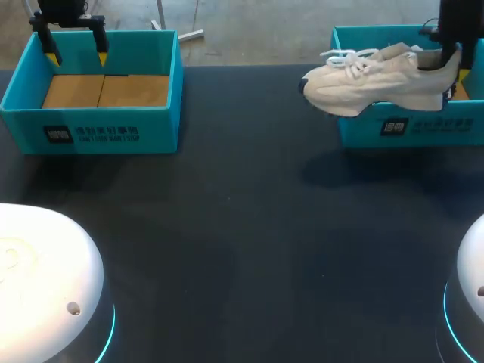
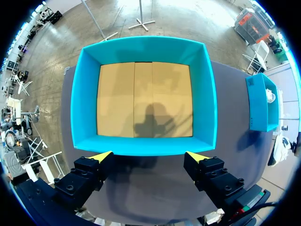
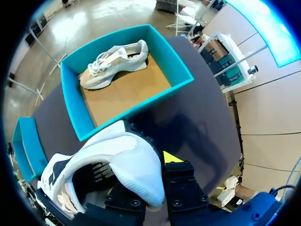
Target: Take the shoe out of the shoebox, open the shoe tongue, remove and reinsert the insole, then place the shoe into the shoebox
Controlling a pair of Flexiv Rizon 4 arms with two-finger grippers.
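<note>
Between the fingers of the right gripper [image 3: 150, 172] sat the heel of the shoe [image 1: 374, 83], clamped firm, toe and laces hanging out over the front wall of the right shoebox [image 1: 408, 125] and above the table [image 1: 242, 227]. A second shoe [image 3: 115, 63] lay in that box. Away on the other side, the left gripper [image 2: 149, 157] hovered spread and empty above the left box [image 2: 84, 94]. Lift-out looked nearly done. Next, I'd say, it needed a steady set-down on the table, tongue within the left gripper's reach.
</note>
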